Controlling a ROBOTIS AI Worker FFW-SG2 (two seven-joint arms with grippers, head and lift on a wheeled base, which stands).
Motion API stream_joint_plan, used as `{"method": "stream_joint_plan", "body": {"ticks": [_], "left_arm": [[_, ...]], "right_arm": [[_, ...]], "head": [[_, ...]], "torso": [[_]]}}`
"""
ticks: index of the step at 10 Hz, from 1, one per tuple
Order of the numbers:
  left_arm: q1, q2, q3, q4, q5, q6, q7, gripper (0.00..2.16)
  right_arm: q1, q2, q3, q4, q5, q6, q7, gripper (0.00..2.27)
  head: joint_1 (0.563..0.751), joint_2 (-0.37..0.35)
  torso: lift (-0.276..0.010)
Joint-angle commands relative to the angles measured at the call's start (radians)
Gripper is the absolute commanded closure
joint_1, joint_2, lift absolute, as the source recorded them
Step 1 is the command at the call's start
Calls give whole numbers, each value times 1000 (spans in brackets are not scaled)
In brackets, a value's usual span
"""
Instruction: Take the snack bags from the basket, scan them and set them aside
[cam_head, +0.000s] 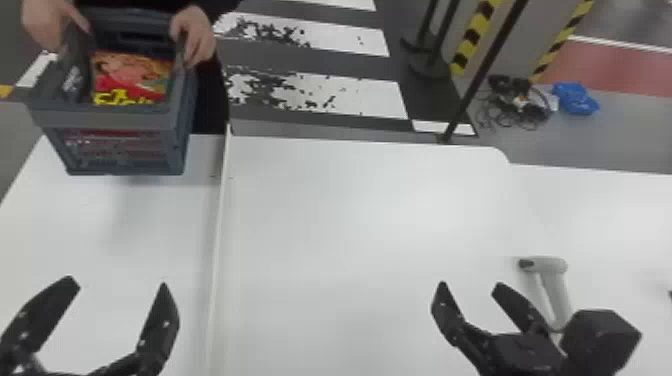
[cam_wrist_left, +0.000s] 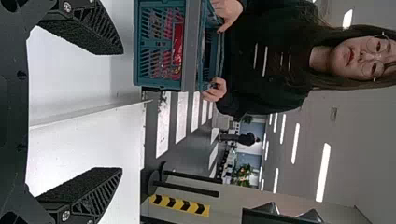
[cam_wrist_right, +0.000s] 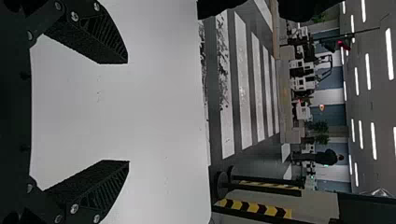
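Note:
My left gripper (cam_head: 117, 300) stands open over the near left of the table, short of the basket (cam_head: 112, 119). Two hands of a person hold the basket's rim at the table's far left edge. Red and yellow snack bags (cam_head: 130, 80) lie inside it. In the left wrist view the open left gripper (cam_wrist_left: 122, 112) has nothing between its fingers, with the basket (cam_wrist_left: 190, 46) beyond. My right gripper (cam_head: 470, 284), open and without a load, is just left of the grey scanner (cam_head: 552, 287) lying on the table. The right wrist view has the right gripper (cam_wrist_right: 128, 112) spread wide.
A raised white seam (cam_head: 220, 225) runs front to back across the white table (cam_head: 350, 215), between the two arms. Past the far edge stand black posts (cam_head: 480, 75); cables (cam_head: 520, 105) and a blue bundle (cam_head: 575, 99) lie on the floor there.

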Motion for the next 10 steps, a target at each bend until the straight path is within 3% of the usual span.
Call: {"method": "stream_joint_plan", "body": {"ticks": [1,10], "left_arm": [[0,-2,0,0,0,1,-2,103],[-2,-4,2,-1,1,-2,-19,97]], "right_arm": [[0,-1,-1,0,-1,-4,0,174],[2,-1,-6,-1,-5,-7,0,174]], "head": [[695,-184],[695,-194]], "torso": [[-75],[-75]]}}
